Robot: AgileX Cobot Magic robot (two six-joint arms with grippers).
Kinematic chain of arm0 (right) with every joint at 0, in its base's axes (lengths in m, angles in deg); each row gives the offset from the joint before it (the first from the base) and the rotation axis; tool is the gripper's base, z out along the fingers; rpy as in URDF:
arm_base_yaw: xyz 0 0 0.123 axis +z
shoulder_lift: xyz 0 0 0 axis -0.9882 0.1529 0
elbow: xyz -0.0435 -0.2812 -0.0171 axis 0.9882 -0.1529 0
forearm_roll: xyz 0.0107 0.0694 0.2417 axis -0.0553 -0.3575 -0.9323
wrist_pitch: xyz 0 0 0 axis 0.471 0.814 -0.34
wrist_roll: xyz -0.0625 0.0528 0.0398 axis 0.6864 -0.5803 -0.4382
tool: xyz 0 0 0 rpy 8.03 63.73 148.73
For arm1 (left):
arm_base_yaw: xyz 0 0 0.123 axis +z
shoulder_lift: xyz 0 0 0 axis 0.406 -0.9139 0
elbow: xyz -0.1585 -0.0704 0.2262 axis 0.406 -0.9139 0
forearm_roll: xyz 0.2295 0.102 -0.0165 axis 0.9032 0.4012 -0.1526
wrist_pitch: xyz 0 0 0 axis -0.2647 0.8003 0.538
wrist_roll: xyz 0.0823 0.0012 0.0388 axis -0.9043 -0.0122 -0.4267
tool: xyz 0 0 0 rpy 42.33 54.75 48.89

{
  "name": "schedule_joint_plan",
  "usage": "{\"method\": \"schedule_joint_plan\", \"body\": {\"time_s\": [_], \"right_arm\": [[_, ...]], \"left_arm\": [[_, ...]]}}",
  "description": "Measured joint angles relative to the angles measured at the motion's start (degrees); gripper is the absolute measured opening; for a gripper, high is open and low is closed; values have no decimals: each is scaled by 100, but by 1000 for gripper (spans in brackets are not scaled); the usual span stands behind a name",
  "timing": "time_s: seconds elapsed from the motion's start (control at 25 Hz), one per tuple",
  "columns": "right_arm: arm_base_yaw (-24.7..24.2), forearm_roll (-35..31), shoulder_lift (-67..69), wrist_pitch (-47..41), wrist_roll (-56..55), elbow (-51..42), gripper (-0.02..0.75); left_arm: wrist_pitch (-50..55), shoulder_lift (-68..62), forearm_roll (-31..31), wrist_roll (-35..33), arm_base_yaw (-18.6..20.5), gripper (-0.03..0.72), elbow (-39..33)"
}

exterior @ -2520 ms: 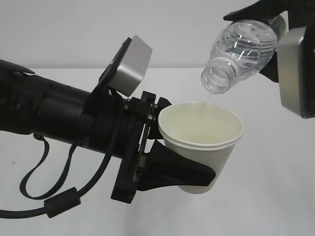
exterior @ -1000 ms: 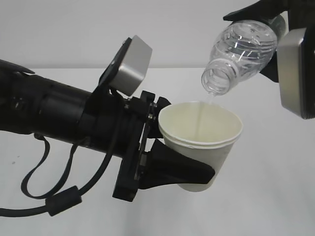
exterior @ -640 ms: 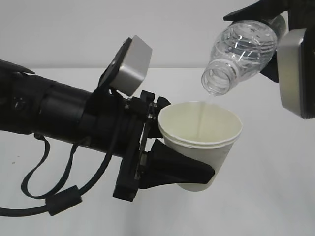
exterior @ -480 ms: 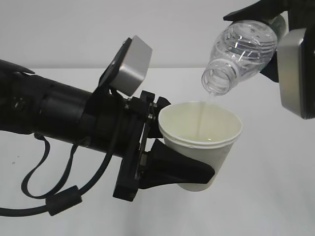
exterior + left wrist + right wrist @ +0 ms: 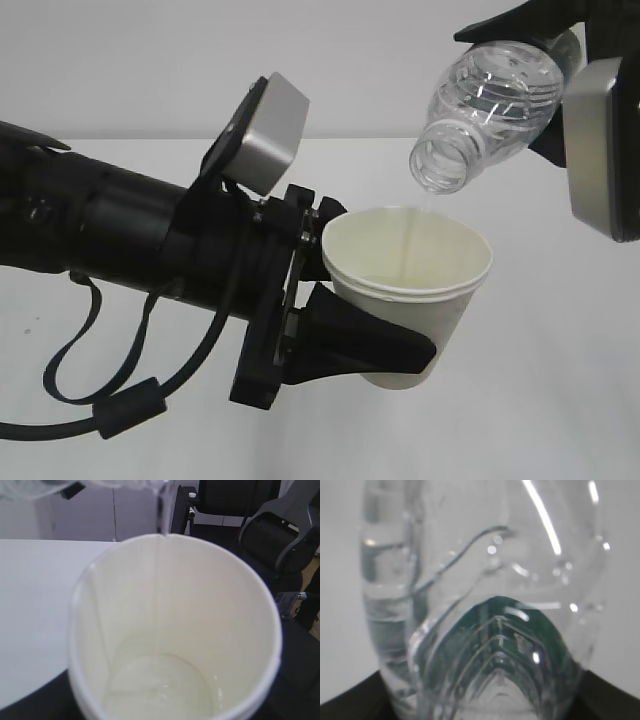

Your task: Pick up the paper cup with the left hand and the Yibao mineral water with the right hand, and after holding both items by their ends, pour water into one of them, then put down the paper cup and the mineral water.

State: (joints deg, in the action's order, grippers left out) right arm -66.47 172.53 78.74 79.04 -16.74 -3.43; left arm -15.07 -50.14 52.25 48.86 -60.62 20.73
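Observation:
The white paper cup (image 5: 415,300) hangs in mid-air above the table, my left gripper (image 5: 375,345) shut around its lower body. Its cream inside fills the left wrist view, where the paper cup (image 5: 175,630) holds a shallow pool of water. Above it at the upper right, the Yibao mineral water (image 5: 485,105) is tilted mouth-down, my right gripper (image 5: 560,60) shut on its far end. A thin stream (image 5: 412,240) runs from the bottle's open mouth into the cup. The right wrist view is filled by the clear ribbed bottle (image 5: 485,605) with its green label showing through.
A white table (image 5: 560,380) lies below both arms, with a pale wall behind. A black cable (image 5: 120,410) loops under the left arm. Black office chairs (image 5: 280,535) stand past the table's edge in the left wrist view.
Both arms have held still. The thin stream keeps running from the bottle into the cup.

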Motion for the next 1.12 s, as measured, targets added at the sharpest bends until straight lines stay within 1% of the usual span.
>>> {"method": "schedule_joint_plan", "body": {"time_s": [1.12], "right_arm": [[0,0,0,0,9,0,473]], "left_arm": [[0,0,0,0,0,452,0]]}}
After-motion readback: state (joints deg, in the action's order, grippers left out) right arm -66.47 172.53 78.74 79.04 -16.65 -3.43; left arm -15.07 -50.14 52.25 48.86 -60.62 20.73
